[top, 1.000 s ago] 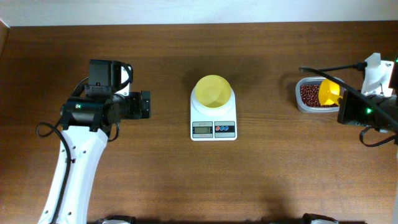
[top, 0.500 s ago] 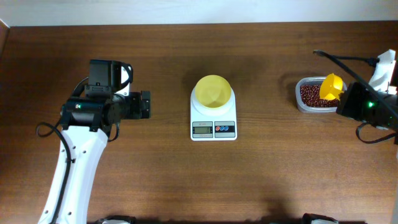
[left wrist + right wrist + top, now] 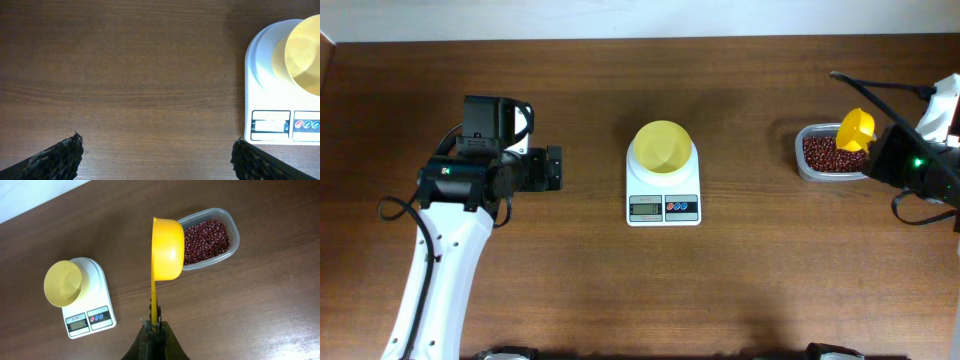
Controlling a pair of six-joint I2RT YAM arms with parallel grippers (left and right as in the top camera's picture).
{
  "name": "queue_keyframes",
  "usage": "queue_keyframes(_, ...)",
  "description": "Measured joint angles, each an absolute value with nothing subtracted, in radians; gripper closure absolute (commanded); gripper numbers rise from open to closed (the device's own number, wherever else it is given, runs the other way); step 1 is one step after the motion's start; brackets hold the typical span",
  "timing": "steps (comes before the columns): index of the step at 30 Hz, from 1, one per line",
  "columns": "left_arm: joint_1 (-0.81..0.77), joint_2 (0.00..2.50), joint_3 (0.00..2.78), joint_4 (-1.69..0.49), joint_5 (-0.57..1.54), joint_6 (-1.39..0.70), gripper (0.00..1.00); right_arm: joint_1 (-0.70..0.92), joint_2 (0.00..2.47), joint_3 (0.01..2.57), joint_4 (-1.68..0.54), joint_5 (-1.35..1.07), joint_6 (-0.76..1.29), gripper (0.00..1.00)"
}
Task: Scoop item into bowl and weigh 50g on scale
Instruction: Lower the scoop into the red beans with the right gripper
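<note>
The pale-yellow bowl (image 3: 663, 146) sits on the white scale (image 3: 663, 207) at the table's middle; both also show in the left wrist view, bowl (image 3: 302, 50) and scale (image 3: 262, 90). The red-brown beans (image 3: 820, 154) lie in a clear container (image 3: 802, 160) at the right. My right gripper (image 3: 876, 158) is shut on the handle of a yellow scoop (image 3: 854, 130). In the right wrist view the gripper (image 3: 155, 326) holds the scoop (image 3: 167, 250) turned on its side over the container's left edge, beside the beans (image 3: 207, 241). The scoop's inside is hidden. My left gripper (image 3: 552, 168) is open and empty, left of the scale.
In the right wrist view the bowl (image 3: 62, 282) and scale (image 3: 95, 315) lie far to the left of the container (image 3: 233, 230). The left gripper's fingers (image 3: 157, 147) hang over bare brown wood. The table's far edge meets a white wall.
The right arm has shifted slightly toward the table's far edge and the scoop has moved from over the beans toward the container's far right edge. The left arm has not moved.
</note>
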State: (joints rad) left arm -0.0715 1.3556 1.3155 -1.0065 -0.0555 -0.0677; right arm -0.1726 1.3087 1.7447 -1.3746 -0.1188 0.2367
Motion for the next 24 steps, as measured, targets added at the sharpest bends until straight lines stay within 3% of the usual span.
queue_keyframes(7, -0.072, 1.356, 1.316, -1.007, -0.056, -0.068, 0.01, -0.173, 1.309, 1.745, -1.292, -0.120, 0.258, 0.96)
queue_keyframes(24, -0.072, 1.356, 1.316, -1.007, -0.056, -0.068, 0.01, -0.173, 1.309, 1.745, -1.362, -0.226, 0.334, 0.96)
